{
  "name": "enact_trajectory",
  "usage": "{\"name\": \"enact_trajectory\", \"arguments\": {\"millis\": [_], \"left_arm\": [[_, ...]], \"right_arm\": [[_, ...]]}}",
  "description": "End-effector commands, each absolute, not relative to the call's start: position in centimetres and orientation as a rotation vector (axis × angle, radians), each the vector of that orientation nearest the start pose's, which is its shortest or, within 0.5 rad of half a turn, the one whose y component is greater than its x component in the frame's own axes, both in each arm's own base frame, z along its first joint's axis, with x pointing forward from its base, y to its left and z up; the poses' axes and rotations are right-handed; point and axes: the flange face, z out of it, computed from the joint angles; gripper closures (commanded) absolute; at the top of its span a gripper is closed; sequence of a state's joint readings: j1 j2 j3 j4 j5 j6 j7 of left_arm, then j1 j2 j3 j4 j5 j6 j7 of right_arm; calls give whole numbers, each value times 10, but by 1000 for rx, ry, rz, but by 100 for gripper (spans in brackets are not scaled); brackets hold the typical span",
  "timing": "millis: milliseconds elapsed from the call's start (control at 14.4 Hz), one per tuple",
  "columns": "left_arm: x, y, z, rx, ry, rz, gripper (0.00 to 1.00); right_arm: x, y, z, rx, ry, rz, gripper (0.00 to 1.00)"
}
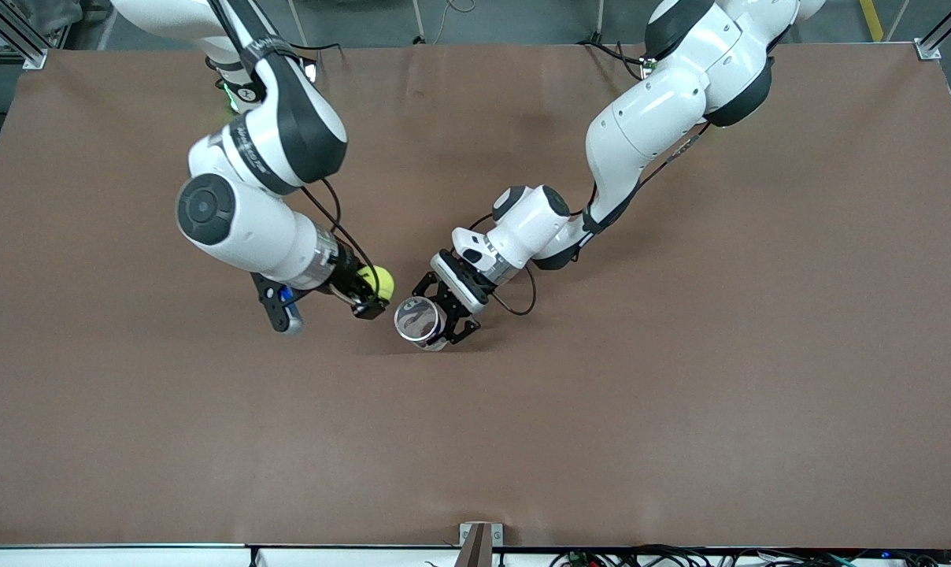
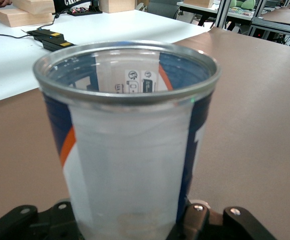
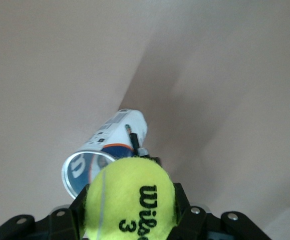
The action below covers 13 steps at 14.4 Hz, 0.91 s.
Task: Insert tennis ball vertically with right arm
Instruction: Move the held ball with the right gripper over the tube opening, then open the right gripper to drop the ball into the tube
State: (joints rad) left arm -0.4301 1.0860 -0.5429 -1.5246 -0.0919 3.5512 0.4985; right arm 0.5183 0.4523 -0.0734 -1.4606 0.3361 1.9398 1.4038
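Note:
My right gripper (image 1: 375, 295), with a small blue patch on its wrist, is shut on a yellow-green tennis ball (image 1: 379, 282); the ball shows at the bottom middle of the right wrist view (image 3: 129, 200). My left gripper (image 1: 442, 315) is shut on a clear tennis-ball can (image 1: 419, 320) with blue, white and orange print and a metal rim. The can stands upright, its open mouth up. The ball is beside the can's mouth, toward the right arm's end of the table, apart from it. The left wrist view shows the open can (image 2: 127, 140). The can also shows in the right wrist view (image 3: 104, 150).
The brown table (image 1: 680, 394) stretches around both grippers. In the left wrist view a white table (image 2: 14, 60) with wooden blocks (image 2: 24, 12) and a black device (image 2: 52, 39) stands past the brown table's edge.

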Motion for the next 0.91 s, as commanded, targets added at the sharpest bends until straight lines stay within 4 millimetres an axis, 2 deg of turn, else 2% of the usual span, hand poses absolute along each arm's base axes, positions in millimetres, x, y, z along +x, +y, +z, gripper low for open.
{"name": "enact_trajectory", "arguments": {"millis": [0, 279, 487, 836], "left_arm": [[521, -522, 187, 2143, -958, 1189, 40], [522, -522, 189, 2134, -976, 1199, 37], [523, -521, 188, 2129, -988, 1205, 37], [523, -521, 190, 2128, -985, 1207, 37]], "right_arm": [[631, 344, 425, -2476, 1540, 303, 100], [634, 365, 404, -2444, 1555, 257, 100], [638, 370, 396, -2435, 1570, 252, 100], [632, 382, 390, -2448, 1559, 253, 98]]}}
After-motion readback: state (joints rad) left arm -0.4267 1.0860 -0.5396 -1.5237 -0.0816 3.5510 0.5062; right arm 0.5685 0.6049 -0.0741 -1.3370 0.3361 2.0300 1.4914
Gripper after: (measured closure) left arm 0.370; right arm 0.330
